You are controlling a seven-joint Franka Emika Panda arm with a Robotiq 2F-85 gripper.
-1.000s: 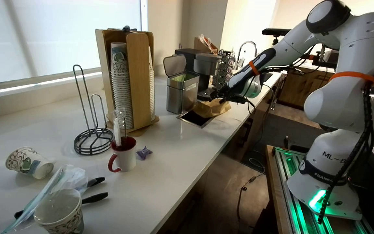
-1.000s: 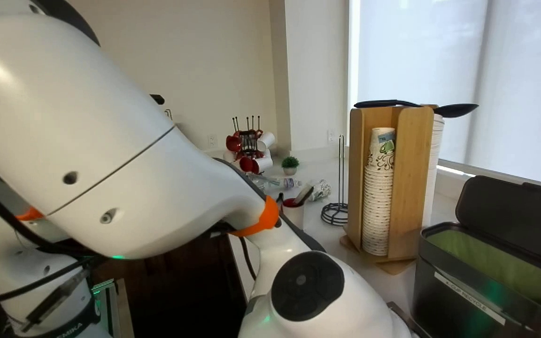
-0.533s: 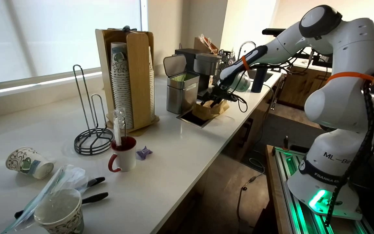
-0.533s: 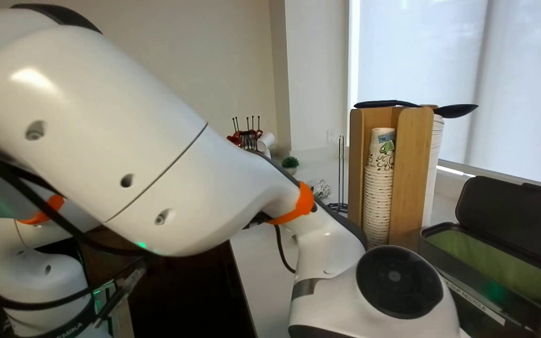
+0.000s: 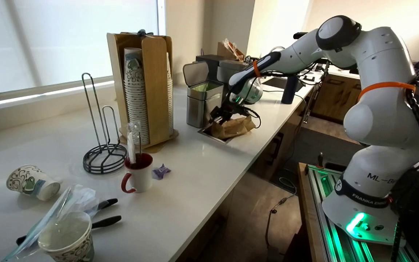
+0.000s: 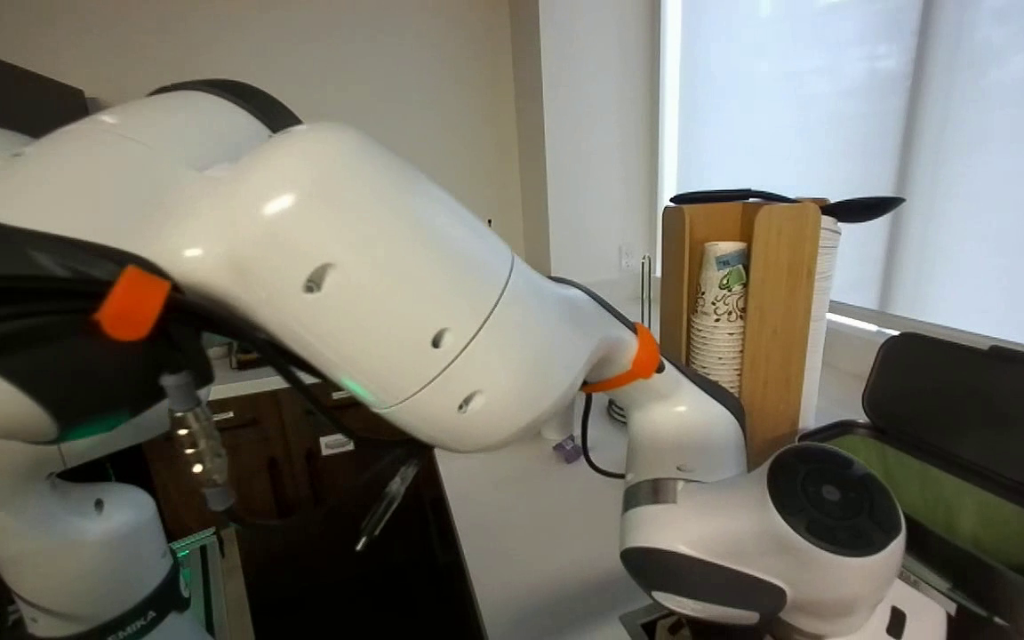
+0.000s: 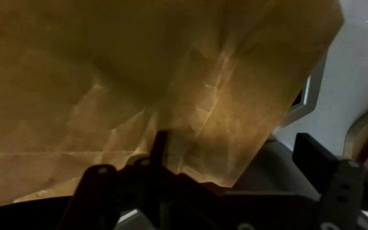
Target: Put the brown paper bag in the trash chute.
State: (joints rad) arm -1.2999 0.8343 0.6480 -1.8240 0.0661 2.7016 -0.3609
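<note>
In an exterior view, a long white countertop (image 5: 191,189) runs past a pale window blind (image 5: 67,40) and back toward wooden cabinets (image 5: 335,95). Its smooth top picks up daylight; below its front edge lies a brown floor (image 5: 247,214). On it stand a wooden cup holder (image 5: 155,91), a grey metal canister (image 5: 196,112) with raised lid (image 5: 195,72) and green liner (image 5: 203,87), and a red-and-white mug (image 5: 146,180) just beside a crumpled purple wrapper (image 5: 161,171).

The dark band (image 5: 362,198) on the robot's base (image 5: 373,182) spells FRANKA EMIKA, pieced together from both exterior views; above it ML-B can be read, the remainder unclear. The canister's label (image 5: 215,97) is too small to read. Paper cups (image 5: 136,98) stacked in the holder bear scrollwork and a green emblem.

The brown paper bag (image 5: 236,127) is tan, flattish and creased, its ridges catching light in the wrist view. It lies over the trash chute (image 5: 212,138), hiding most of the opening; how far it dips inside cannot be told. The gripper (image 7: 235,143) is spread wide, its fingers (image 7: 313,161) well apart with the bag's slanting edge showing between them and nothing clamped. Whether a finger touches the paper is unclear.
</note>
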